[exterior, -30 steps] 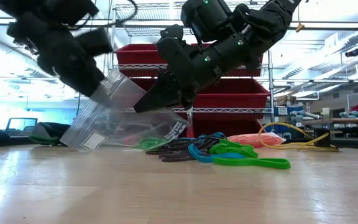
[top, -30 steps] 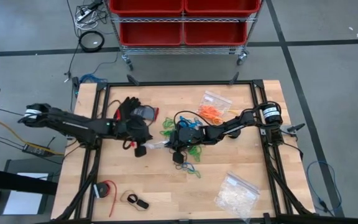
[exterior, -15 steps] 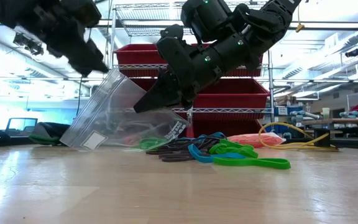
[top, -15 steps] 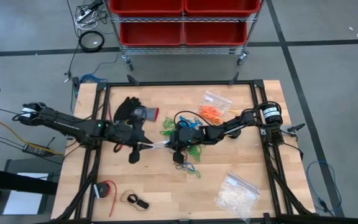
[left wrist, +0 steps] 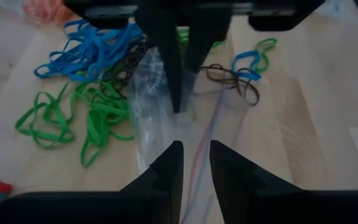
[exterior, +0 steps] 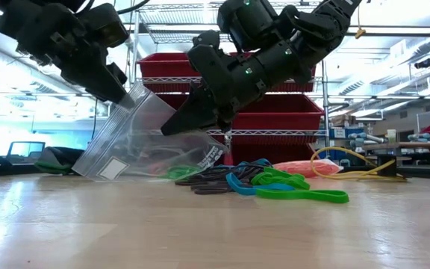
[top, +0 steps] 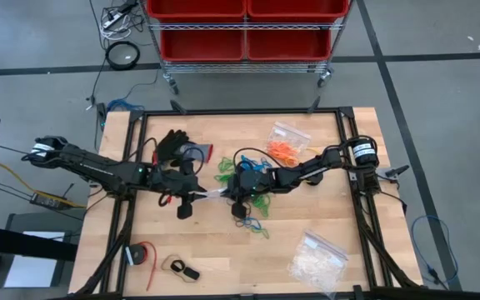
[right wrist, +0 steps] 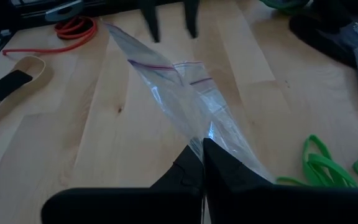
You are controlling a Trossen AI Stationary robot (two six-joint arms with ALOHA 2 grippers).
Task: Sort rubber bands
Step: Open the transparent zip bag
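A clear bag (top: 209,194) hangs between both claws, rubber bands (top: 252,185) heaped just right of it.

In the high view the rubber bands (top: 252,187) lie partly hidden under the right arm (individual loops too small to separate).

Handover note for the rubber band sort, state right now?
Right gripper: shut on the clear zip-top plastic bag, holding one edge up at table centre.
Left gripper: open, fingers either side of the bag's opposite edge, not clamped.
Coloured rubber bands (green, blue, black): loose in a pile on the wooden table beside the bag. Orange ones lie inside a second small clear bag.
Done: bag lifted.
Left: spread the bag mouth, load bands by colour.
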